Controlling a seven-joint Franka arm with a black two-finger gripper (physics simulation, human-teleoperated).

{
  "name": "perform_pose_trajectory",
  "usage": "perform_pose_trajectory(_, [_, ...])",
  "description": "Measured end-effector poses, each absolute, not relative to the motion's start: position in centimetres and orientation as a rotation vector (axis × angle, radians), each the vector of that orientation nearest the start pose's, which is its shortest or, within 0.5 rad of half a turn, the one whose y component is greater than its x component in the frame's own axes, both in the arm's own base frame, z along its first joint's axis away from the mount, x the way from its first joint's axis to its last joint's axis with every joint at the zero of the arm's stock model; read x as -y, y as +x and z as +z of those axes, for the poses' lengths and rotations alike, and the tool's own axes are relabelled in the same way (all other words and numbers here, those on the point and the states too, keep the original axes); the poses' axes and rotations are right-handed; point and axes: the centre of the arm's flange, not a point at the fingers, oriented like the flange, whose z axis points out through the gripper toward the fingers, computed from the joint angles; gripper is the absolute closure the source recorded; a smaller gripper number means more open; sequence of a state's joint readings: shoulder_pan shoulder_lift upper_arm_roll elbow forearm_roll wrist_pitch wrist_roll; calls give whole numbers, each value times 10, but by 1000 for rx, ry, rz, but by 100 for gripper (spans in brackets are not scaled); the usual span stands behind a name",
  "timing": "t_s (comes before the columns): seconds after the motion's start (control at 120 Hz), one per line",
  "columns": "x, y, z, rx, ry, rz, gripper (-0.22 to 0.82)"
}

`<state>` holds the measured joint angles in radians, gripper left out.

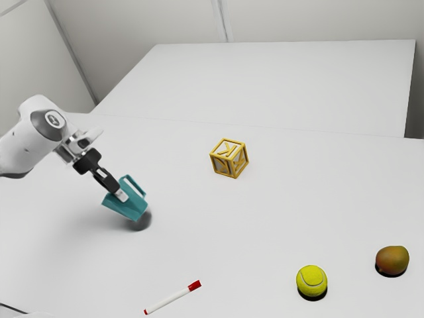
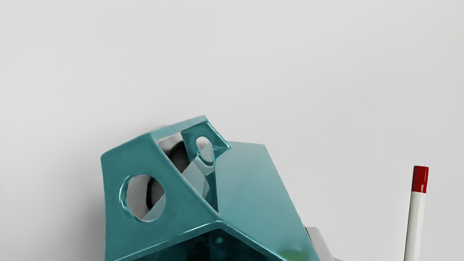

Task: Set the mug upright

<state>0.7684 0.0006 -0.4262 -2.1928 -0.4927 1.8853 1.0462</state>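
Your black two-finger pincer (image 1: 120,194) grips the glossy teal, angular mug (image 1: 132,208), at eight o'clock from the yellow-framed block (image 1: 229,158) in the exterior view; the mug's long axis tilts ten-to-four, mouth toward ten.

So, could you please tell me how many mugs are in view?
1: the teal mug, held tilted in the jaws, toward the exterior view's left.

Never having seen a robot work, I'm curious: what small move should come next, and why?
I'd probably turn the hand slightly to level the teal mug before any release, since it leans in the grip, its base not flat on the table.
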Motion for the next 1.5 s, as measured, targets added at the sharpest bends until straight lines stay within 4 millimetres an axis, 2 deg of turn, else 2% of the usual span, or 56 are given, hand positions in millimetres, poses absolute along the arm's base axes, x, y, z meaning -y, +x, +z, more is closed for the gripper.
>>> perform_pose_trajectory(0.133, [-99,487,384,698,2660,32,79])
perform_pose_trajectory(0.258, [-52,498,386,791,2751,-15,79])
perform_pose_trajectory(0.317, [-36,501,387,808,2792,-30,79])
perform_pose_trajectory(0.692, [9,504,378,739,3003,-17,79])
perform_pose_trajectory(0.917, [19,508,372,689,3069,10,79])
perform_pose_trajectory(1.5, [23,509,353,511,3100,-11,79])
